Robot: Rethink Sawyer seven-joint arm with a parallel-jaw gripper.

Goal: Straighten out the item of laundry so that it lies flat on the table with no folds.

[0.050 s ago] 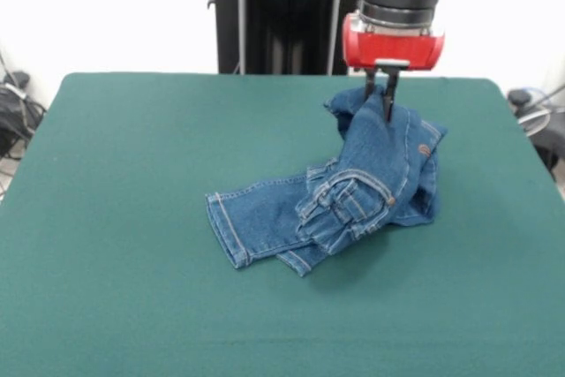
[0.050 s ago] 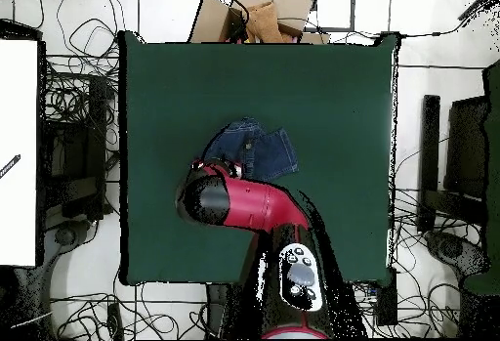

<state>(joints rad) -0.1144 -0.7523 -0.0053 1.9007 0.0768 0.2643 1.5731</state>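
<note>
The item of laundry [image 1: 353,187] is a small pair of blue denim jeans, bunched on the green table [image 1: 132,218]. Its upper part is pulled up into a peak under my gripper [image 1: 380,99], whose fingers are shut on the denim near the waistband. The legs trail down and left, folded over each other on the cloth. From overhead, the jeans [image 2: 256,149] lie just beyond the red arm [image 2: 244,202], which hides the gripper and part of the garment.
Green table cloth stretches wide on all sides of the jeans. Cables and equipment [image 2: 73,112] lie off the table's edges, and cardboard boxes [image 2: 259,10] sit past its far edge in the overhead view.
</note>
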